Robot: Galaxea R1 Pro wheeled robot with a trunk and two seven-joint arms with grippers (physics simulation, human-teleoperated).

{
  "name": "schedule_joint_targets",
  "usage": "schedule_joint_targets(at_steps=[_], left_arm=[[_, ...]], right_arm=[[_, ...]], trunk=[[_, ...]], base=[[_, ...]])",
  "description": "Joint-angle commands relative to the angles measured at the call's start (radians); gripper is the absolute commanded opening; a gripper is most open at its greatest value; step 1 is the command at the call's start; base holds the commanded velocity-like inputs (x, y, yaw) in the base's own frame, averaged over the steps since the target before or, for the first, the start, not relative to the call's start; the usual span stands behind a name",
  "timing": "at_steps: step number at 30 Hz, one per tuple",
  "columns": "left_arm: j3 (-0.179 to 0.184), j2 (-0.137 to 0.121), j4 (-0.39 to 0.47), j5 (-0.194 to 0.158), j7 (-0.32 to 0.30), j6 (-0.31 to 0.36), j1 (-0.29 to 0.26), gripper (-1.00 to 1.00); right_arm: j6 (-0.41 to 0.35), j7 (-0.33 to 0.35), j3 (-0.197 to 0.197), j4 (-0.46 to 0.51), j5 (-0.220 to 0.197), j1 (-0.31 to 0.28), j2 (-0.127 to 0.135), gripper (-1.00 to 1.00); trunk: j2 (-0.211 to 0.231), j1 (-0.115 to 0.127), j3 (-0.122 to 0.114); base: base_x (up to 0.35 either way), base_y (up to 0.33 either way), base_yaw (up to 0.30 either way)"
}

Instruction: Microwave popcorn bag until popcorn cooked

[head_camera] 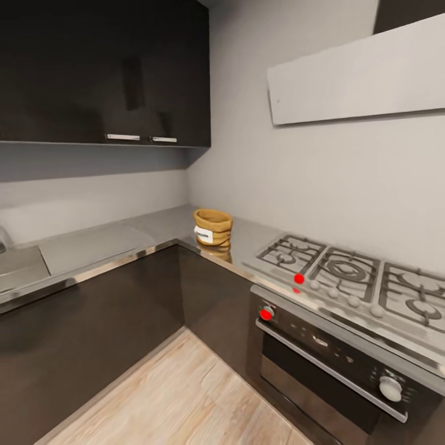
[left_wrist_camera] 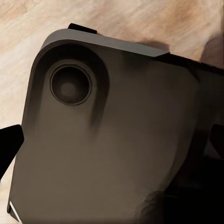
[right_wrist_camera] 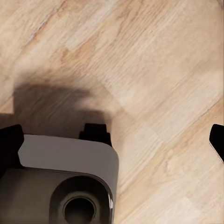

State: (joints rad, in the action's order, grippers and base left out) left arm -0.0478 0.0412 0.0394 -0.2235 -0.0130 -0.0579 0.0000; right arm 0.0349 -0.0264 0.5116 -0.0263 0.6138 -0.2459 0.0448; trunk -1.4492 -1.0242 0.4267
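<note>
The popcorn bag (head_camera: 212, 227), a tan-brown sack with a rolled rim and a white label (head_camera: 203, 235), stands upright on the grey countertop (head_camera: 105, 244) in the corner of the L, just left of the hob. Its mouth looks brown from here and the popcorn is hidden inside. The microwave is out of view. My left gripper (left_wrist_camera: 112, 142) is open, with its dark fingertips (left_wrist_camera: 9, 147) wide apart above the robot's grey base. My right gripper (right_wrist_camera: 112, 140) is open too, hanging over the wooden floor with nothing between its fingertips (right_wrist_camera: 9, 147).
A gas hob (head_camera: 346, 272) lies right of the bag, above a dark built-in oven (head_camera: 327, 364) with red dots on its knobs. A sink edge (head_camera: 18, 266) shows at the far left. Dark wall cabinets (head_camera: 105, 74) hang above. Wooden floor (head_camera: 179, 395) lies between the counter runs.
</note>
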Motion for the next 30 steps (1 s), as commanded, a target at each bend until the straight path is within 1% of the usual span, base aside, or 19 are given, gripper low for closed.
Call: schedule_joint_targets(at_steps=[1, 10, 22, 24, 30], left_arm=[[-0.004, 0.0, 0.0, -0.003, -0.001, -0.002, 0.0, 1.0], [-0.004, 0.0, 0.001, -0.003, -0.001, -0.002, 0.0, 1.0], [-0.004, 0.0, 0.001, -0.002, -0.001, -0.003, 0.0, 1.0], [-0.004, 0.001, 0.001, -0.002, -0.001, -0.003, 0.0, 1.0], [-0.007, 0.004, 0.001, -0.002, 0.002, -0.003, 0.0, 1.0]], right_arm=[[0.003, -0.003, 0.008, -0.003, 0.009, -0.001, 0.001, 1.0], [0.001, -0.001, 0.008, -0.003, 0.008, -0.001, -0.002, 1.0], [0.002, -0.002, 0.008, -0.003, 0.007, -0.001, 0.0, 1.0], [0.002, -0.001, 0.008, -0.003, 0.007, -0.001, 0.0, 1.0], [0.002, -0.001, 0.008, -0.003, 0.008, -0.001, 0.0, 1.0]], trunk=[[0.0, -0.001, 0.001], [0.0, -0.001, 0.001], [0.0, -0.001, 0.001], [0.0, -0.001, 0.001], [0.0, -0.001, 0.001]], base=[[0.322, 0.0, 0.0], [0.322, 0.0, 0.018], [0.321, 0.0, 0.257], [0.181, 0.0, 0.166], [0.024, 0.0, 0.022]])
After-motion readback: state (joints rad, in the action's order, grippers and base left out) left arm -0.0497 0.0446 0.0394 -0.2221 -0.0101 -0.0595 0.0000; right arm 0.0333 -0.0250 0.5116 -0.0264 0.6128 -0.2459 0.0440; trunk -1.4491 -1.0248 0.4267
